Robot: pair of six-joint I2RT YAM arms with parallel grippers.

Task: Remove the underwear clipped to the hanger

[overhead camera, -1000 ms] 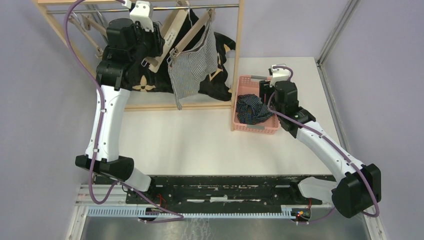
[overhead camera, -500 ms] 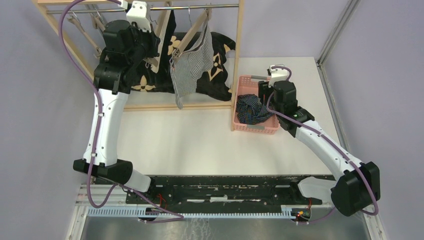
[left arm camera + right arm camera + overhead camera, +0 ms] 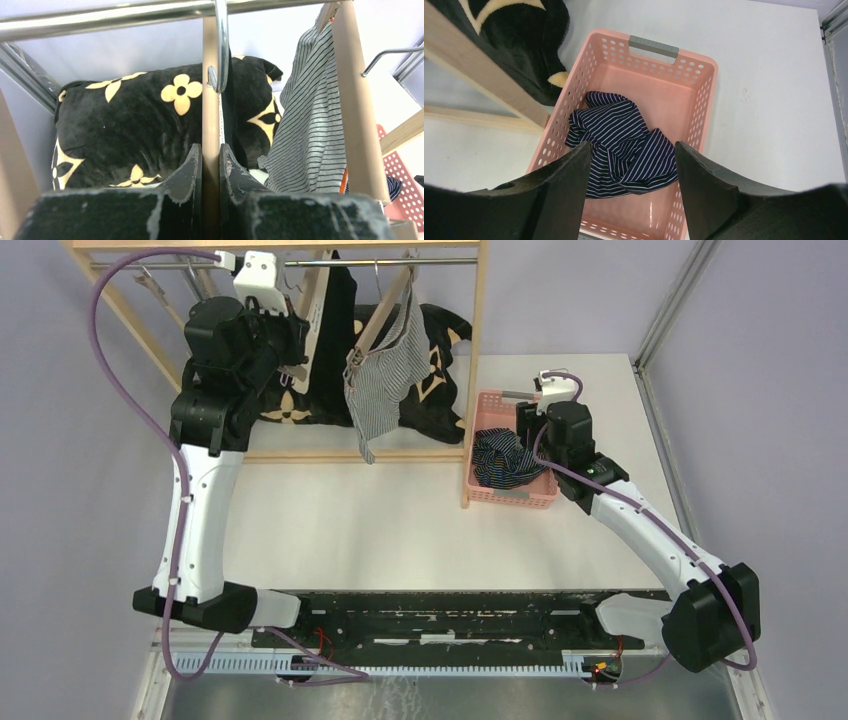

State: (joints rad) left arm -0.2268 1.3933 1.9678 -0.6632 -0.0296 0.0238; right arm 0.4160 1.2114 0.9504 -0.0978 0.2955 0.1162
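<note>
My left gripper (image 3: 298, 338) is shut on the wooden arm of a hanger (image 3: 211, 100) that hooks over the metal rail (image 3: 125, 15). The plain black underwear (image 3: 340, 325) hangs from this hanger. The grey-white pinstriped underwear (image 3: 385, 375) hangs clipped to the hanger beside it on the right, and also shows in the left wrist view (image 3: 310, 125). The navy striped underwear (image 3: 624, 145) lies crumpled in the pink basket (image 3: 696, 100). My right gripper (image 3: 631, 160) is open and empty just above the basket.
A wooden rack frame (image 3: 478, 360) stands at the back left, with its post beside the basket (image 3: 478, 440). A black cushion with cream flowers (image 3: 125, 130) lies behind the hangers. Empty hangers (image 3: 165, 285) hang at the rail's left end.
My left arm has drawn back to the left while gripping the hanger. The black and pinstriped underwear now hang straighter. The right arm has not moved.
</note>
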